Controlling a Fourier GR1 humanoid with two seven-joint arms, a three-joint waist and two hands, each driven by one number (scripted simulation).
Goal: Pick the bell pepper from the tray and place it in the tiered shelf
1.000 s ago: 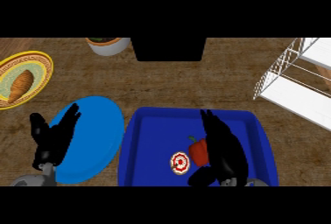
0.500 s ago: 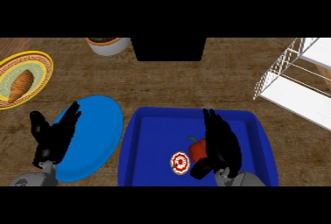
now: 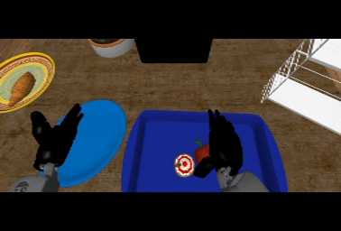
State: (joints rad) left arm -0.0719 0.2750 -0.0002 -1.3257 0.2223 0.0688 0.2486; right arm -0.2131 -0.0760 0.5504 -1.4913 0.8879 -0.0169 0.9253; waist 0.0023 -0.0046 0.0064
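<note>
The blue tray (image 3: 160, 119) holds a red-white disc (image 3: 184, 164) and the bell pepper (image 3: 202, 152), with the open right hand (image 3: 223, 142) over it; the left hand (image 3: 57, 140) is open too.

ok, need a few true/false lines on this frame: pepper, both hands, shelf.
1. The bell pepper lies in the blue tray, partly hidden by the right hand. True.
2. The left hand holds the pepper. False: it is open over the blue plate and holds nothing.
3. The tiered shelf stands at the view's left edge. False: it is at the upper right, beyond the tray.
4. A red-and-white round item lies in the tray just left of the pepper. True.
</note>
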